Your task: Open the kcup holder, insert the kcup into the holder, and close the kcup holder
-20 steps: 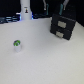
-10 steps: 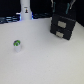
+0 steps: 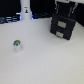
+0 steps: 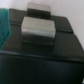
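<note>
The pincer [image 3: 63, 7] is hovering above the kcup holder [image 3: 63, 25]; its state is probably hidden, I cannot tell. The kcup [image 3: 18, 45] is sitting apart on the tabletop [image 3: 45, 60].

A small green-topped pod [image 3: 17, 45] sits on the white table [image 3: 45, 62] at the exterior view's left. A black drawer box [image 3: 62, 26] stands far right, with the gripper [image 3: 64, 8] above it.
</note>
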